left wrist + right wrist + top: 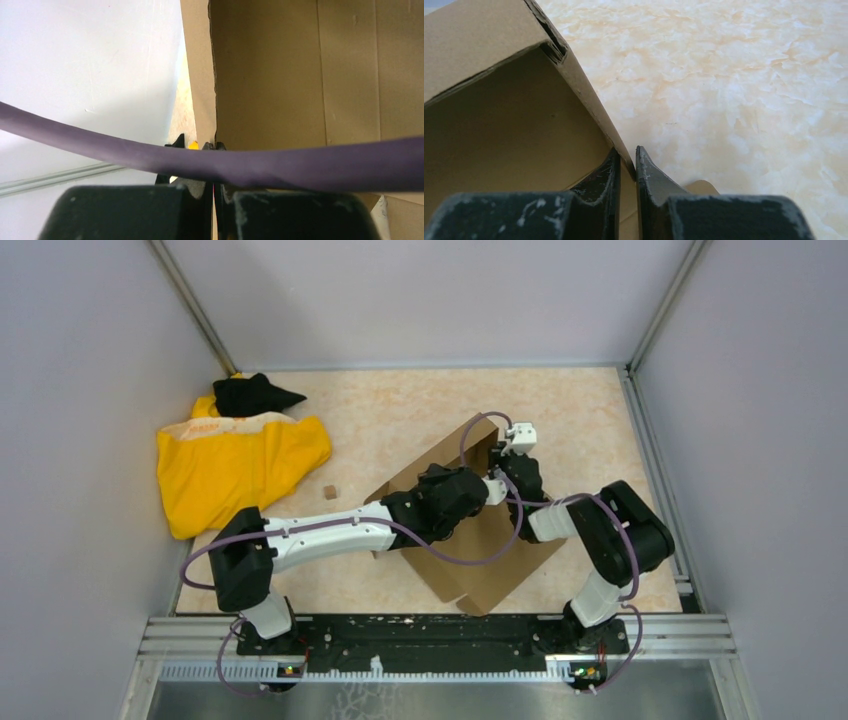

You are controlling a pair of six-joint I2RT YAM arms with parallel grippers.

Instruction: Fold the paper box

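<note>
The paper box [490,565] is a brown corrugated sheet lying at mid-table, with one wall raised along its far left side. My right gripper [498,453] is at the far end of that wall. In the right wrist view it [628,155] is shut on the wall's edge [589,107], which runs down between the two fingers. My left arm reaches across to the box's middle, and its gripper [445,502] is over the cardboard. In the left wrist view that gripper [214,146] is shut, its tips at a slit between two panels of the box [280,75].
A yellow cloth [235,465] with a black cloth [255,395] on it lies at the far left. A tiny brown scrap [329,492] sits between cloth and box. Grey enclosure walls surround the table. A purple cable [300,165] crosses the left wrist view.
</note>
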